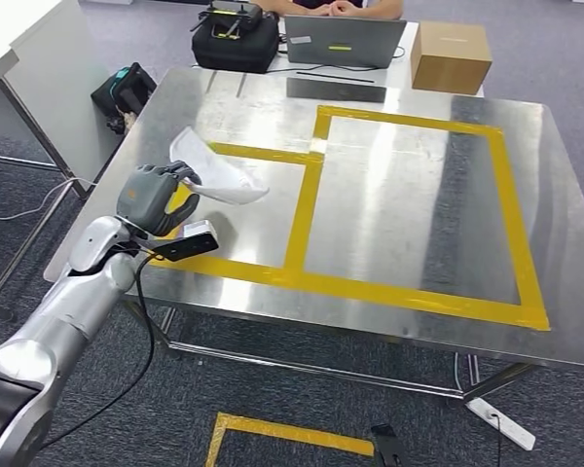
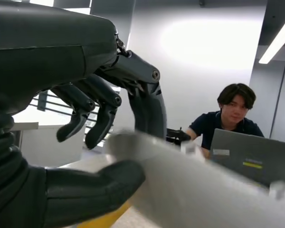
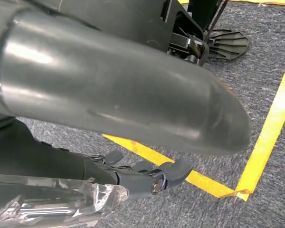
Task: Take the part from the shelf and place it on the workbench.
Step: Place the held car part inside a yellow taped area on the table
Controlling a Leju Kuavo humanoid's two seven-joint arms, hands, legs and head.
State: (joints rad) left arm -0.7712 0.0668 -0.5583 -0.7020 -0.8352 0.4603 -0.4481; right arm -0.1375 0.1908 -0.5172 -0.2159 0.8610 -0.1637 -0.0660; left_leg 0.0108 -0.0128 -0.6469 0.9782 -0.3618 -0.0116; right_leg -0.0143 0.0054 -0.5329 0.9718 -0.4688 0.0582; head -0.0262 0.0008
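The white part (image 2: 205, 190) is blurred in the left wrist view — its far end cut off (lower right); the left hand (image 1: 153, 197) hides its near end.

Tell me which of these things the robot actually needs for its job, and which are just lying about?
Part of the job:
white curved plastic part, held by the left hand
steel workbench with yellow tape lines

Just lying about:
grey open laptop
brown cardboard box
black carry case
white power strip

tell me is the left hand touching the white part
Touching. In the left wrist view the thumb lies under the white part and the fingers curl onto it from above; the head view shows the left hand holding it over the workbench.
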